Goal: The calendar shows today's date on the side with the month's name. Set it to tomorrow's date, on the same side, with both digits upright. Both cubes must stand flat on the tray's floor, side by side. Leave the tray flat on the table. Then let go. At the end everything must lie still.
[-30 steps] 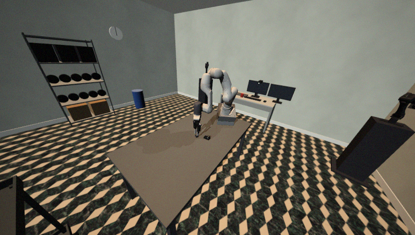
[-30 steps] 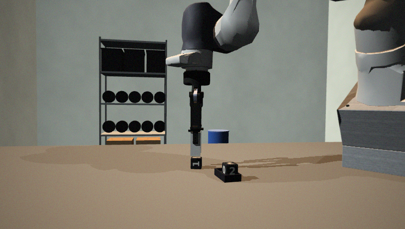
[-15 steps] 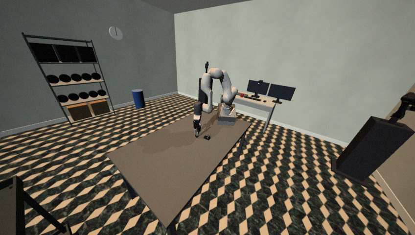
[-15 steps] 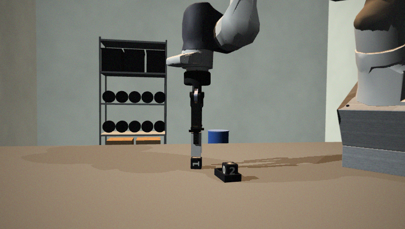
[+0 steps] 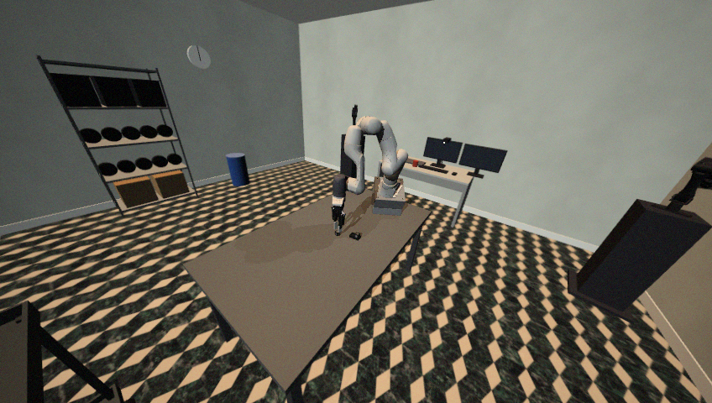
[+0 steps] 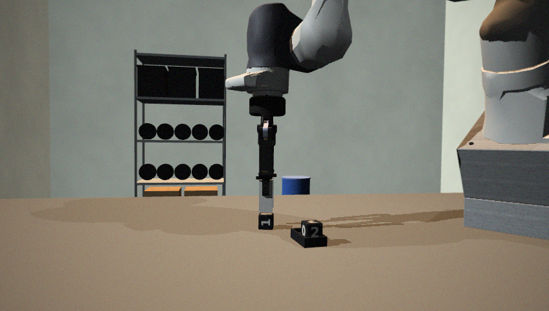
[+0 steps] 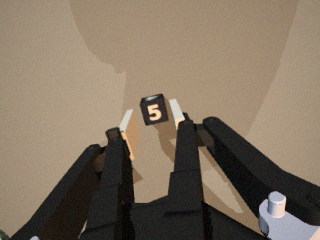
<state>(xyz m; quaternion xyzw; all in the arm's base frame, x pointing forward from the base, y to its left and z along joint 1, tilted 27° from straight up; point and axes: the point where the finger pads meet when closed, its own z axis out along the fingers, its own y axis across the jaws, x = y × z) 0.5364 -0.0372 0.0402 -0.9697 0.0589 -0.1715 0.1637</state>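
From my remote station I am seeing a black cube [image 5: 337, 233] [image 6: 265, 221] [image 7: 154, 111] resting on the brown, flat-topped desk [image 5: 300, 299] [image 6: 231, 277] [image 7: 40, 75], apart from the tray. Its upper face is showing a pale 5; a side face is showing a 1 lying sideways. Beside it, a small black open tray [image 5: 353, 237] [image 6: 315, 241] is sitting on the desk, carrying a second black cube [image 5: 356, 233] [image 6: 313, 229] with a 0 and a 2 showing.

My black, two-fingered end effector [image 5: 337, 228] [image 6: 265, 210] [image 7: 153, 115] is pointing down at the loose cube, its fingers standing partly open and gripping nothing; gaps are showing at both sides.

I am judging this a regrasp to turn the digit. Doing it well is meaning centring the gap, keeping the pads parallel to the cube's sides, descending straight and closing gently. An off-centre touch is risking a skewed cube. I cannot tell which tray side is bearing the month's name.

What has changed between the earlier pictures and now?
Nothing visibly. In the room views, the claw is where it was, its fingers just above the loose cube. That cube and the tray with the other cube look unmoved too. I can't compare the claw's close-up: no earlier one.
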